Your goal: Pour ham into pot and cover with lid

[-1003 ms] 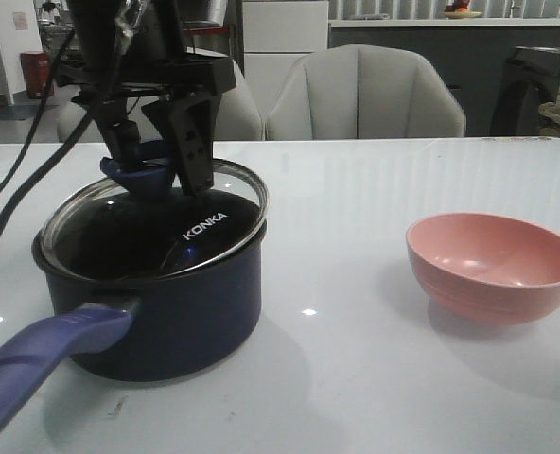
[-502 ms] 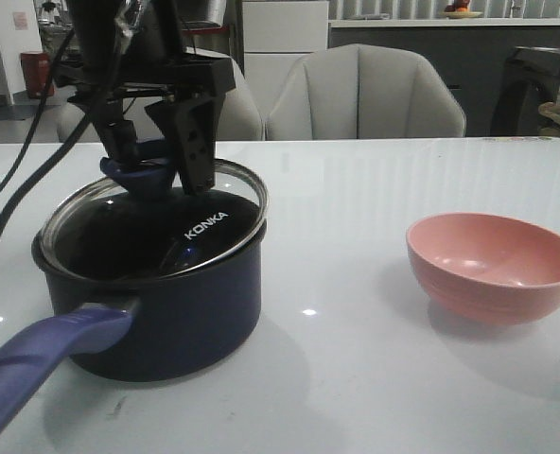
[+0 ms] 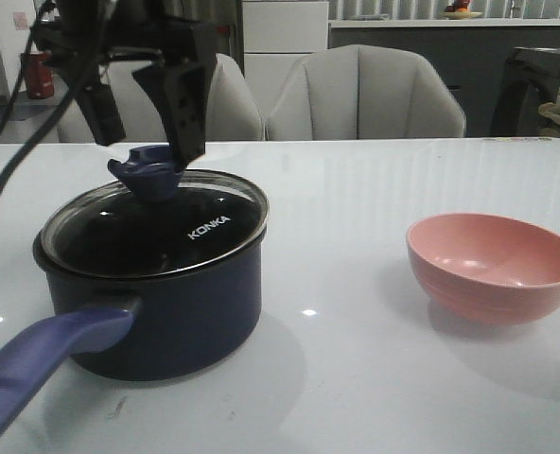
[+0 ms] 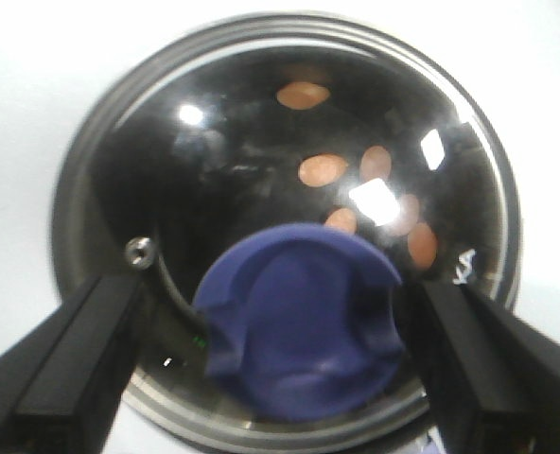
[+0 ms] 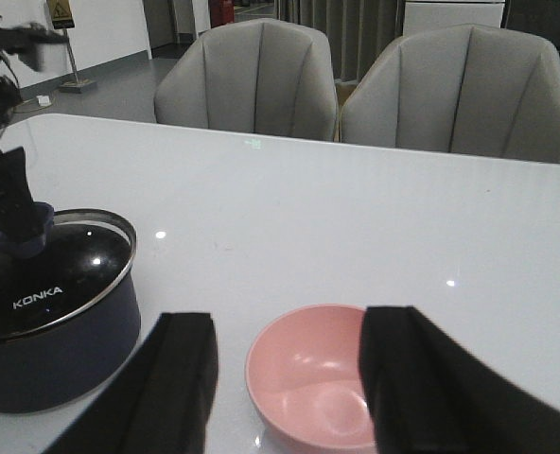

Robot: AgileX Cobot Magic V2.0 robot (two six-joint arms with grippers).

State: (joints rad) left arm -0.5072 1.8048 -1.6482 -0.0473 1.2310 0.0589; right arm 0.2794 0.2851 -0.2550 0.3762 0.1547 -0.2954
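A dark navy pot [image 3: 157, 303] sits on the white tabletop [image 3: 356, 378], its handle pointing toward 7 o'clock. The glass lid [image 3: 152, 227] rests on the pot's rim, and ham [image 4: 323, 170] slices show through the glass. The left end effector [image 3: 143, 132] hangs spread apart above the blue knob [image 3: 148, 175], gripping nothing. The right end effector [image 5: 285, 378] is spread apart too, holding nothing, near a pink bowl [image 3: 493, 265] at 3 o'clock of the pot.

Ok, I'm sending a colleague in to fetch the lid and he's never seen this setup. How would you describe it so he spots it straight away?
On the white table, look to the robot's left for the navy pot with the long blue handle. The lid sits on top of it, below the open left tool. It is round glass with a steel rim, a blue knob and white KONKA lettering, unlike the pink bowl to the right.
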